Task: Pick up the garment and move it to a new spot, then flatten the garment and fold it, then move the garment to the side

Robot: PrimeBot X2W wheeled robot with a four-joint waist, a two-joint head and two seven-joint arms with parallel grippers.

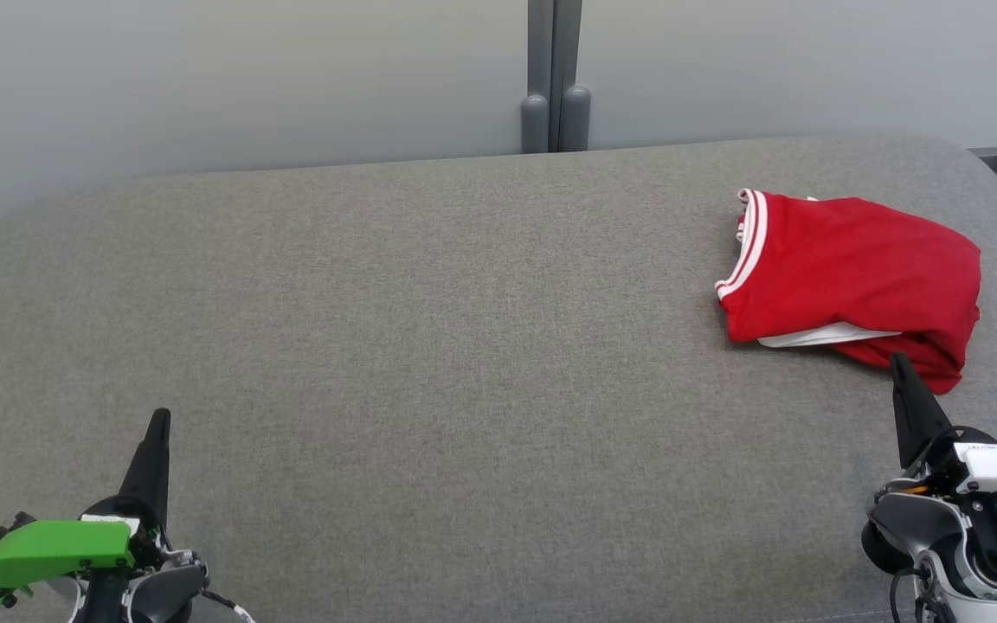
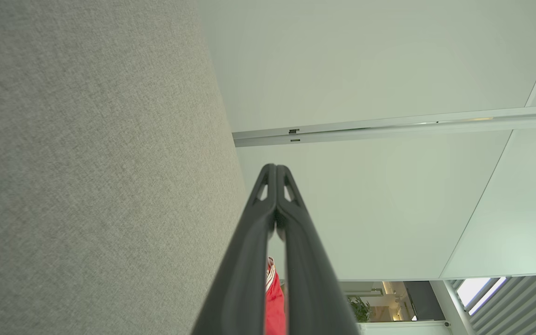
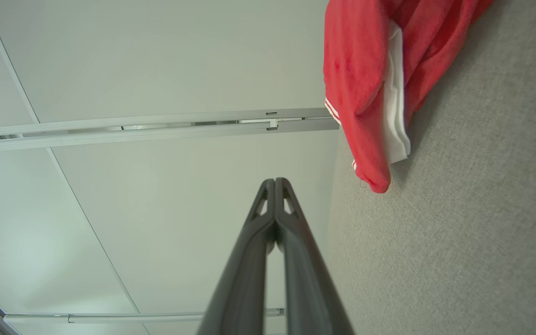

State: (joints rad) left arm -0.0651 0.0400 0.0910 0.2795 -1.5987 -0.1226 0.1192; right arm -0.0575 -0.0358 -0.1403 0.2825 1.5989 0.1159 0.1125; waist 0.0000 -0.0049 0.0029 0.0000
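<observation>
Both pincers are sitting low in the head view. Left pincer (image 1: 158,420) and right pincer (image 1: 898,359) are each showing fingers pressed together to the tip, gripping nothing; both wrist views are confirming the tips meeting.

Garment (image 1: 853,277), red with white striped trim (image 1: 749,242), is lying as a compact bundle on the far right of the grey fabric tabletop (image 1: 429,329), well apart from the left pincer. White inner layer (image 1: 819,336) is peeking out along its near edge.

Judgement: the bundle is looking folded and parked to one side, with both arms hanging back empty, so the last step may be finishing. It could equally be a crumpled start. Not settling this from the pictures.

Hard to make out:
- Right pincer tip is overlapping the garment's near hem in the head view. Contact cannot be told there; the right wrist view is suggesting the cloth is lying off to one side of the fingers, apart.
- Sleeves and number of layers are not reading clearly.
- Right arm housing is getting cut off by the frame edge.
- Left wrist view is catching just a red sliver between its fingers.
</observation>
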